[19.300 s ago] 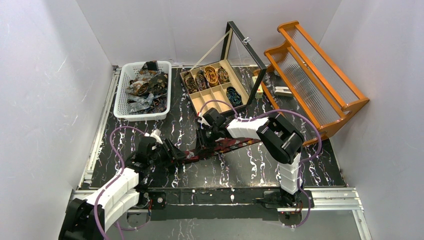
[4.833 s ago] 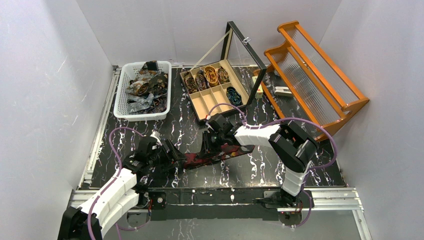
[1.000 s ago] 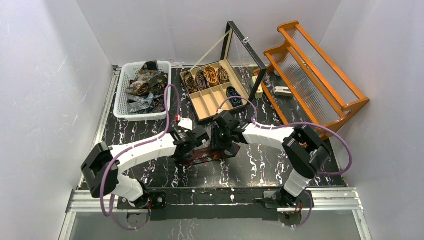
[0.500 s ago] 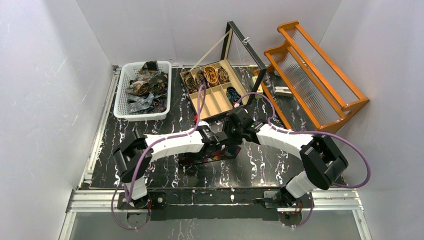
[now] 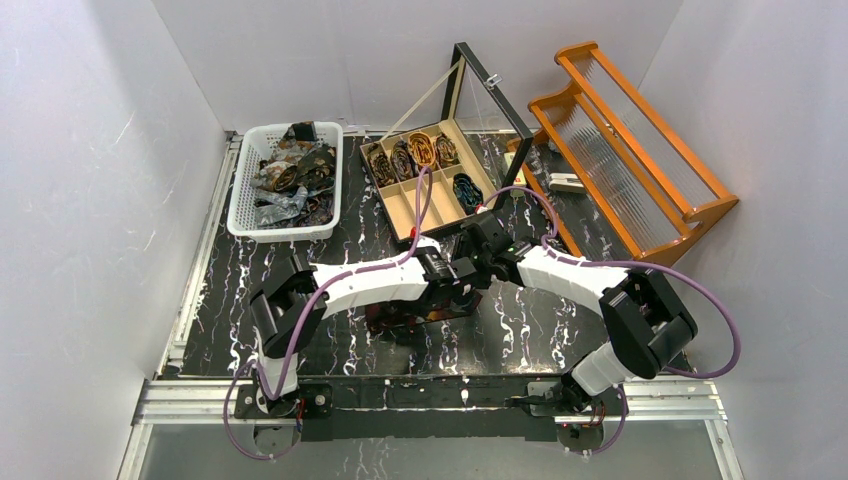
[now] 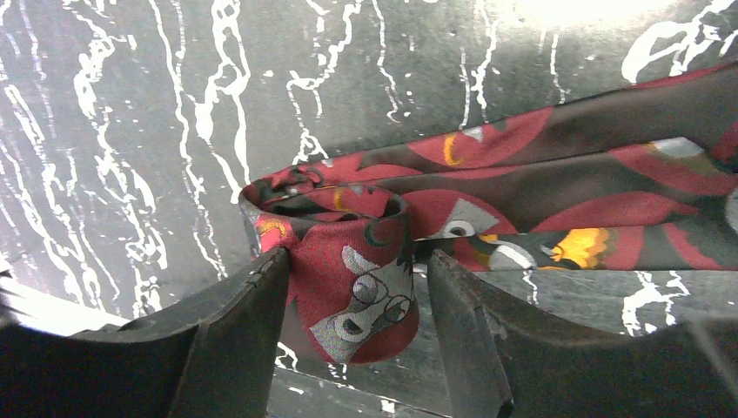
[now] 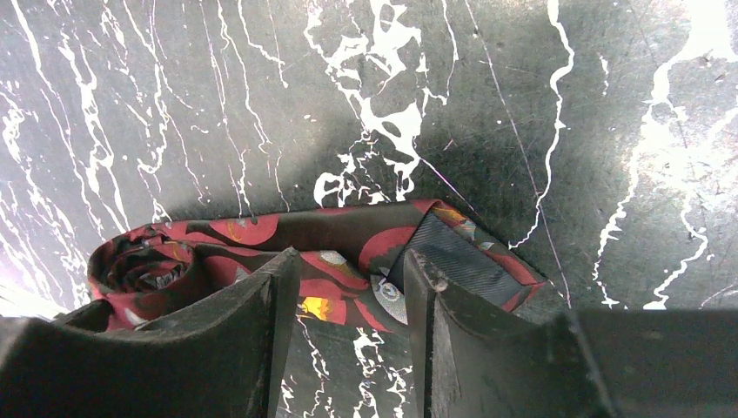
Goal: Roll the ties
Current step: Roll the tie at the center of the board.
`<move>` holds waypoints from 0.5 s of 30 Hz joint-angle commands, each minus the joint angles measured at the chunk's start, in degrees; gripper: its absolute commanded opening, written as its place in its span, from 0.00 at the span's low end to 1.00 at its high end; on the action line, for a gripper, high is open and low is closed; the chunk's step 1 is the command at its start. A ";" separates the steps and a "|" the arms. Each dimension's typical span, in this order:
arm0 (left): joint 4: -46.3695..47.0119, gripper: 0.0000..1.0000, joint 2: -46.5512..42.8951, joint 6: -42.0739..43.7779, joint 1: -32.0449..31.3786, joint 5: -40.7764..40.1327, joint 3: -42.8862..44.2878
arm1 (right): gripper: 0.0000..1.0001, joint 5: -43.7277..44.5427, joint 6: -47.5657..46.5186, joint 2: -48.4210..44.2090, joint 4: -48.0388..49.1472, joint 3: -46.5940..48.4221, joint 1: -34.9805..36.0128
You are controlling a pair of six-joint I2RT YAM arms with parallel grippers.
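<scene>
A dark red patterned tie (image 5: pixel 415 312) lies on the black marbled table in front of the box. In the left wrist view its narrow part is rolled into a small coil (image 6: pixel 348 287). My left gripper (image 6: pixel 358 257) straddles that coil. The left finger (image 6: pixel 235 331) touches it and a thin gap shows at the right finger (image 6: pixel 470 331). My right gripper (image 7: pixel 352 257) is open over the flat part of the tie (image 7: pixel 344 266), next to its wide end (image 7: pixel 457 252). From above, the left gripper (image 5: pixel 450 290) and the right gripper (image 5: pixel 470 275) are almost touching.
A white basket (image 5: pixel 238 218) of loose ties stands at the back left. A wooden compartment box (image 5: pixel 418 200) with its glass lid (image 5: pixel 490 100) raised holds several rolled ties (image 5: pixel 425 150). An orange wooden rack (image 5: pixel 640 150) leans at the right.
The left gripper has moved right along the tie to the right gripper. The flat part of the tie has shrunk from a long strip to a short piece, and the coil has grown.
</scene>
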 commanded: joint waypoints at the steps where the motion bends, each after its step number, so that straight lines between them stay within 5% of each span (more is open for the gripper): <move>1: 4.02 0.59 -0.18 0.65 -0.39 2.56 0.93 | 0.56 -1.59 -0.57 -0.27 0.46 -0.30 -0.64; 15: 18.04 0.70 -12.60 0.17 0.76 6.79 -6.36 | 0.58 -9.45 -3.46 0.18 3.27 -0.06 -1.41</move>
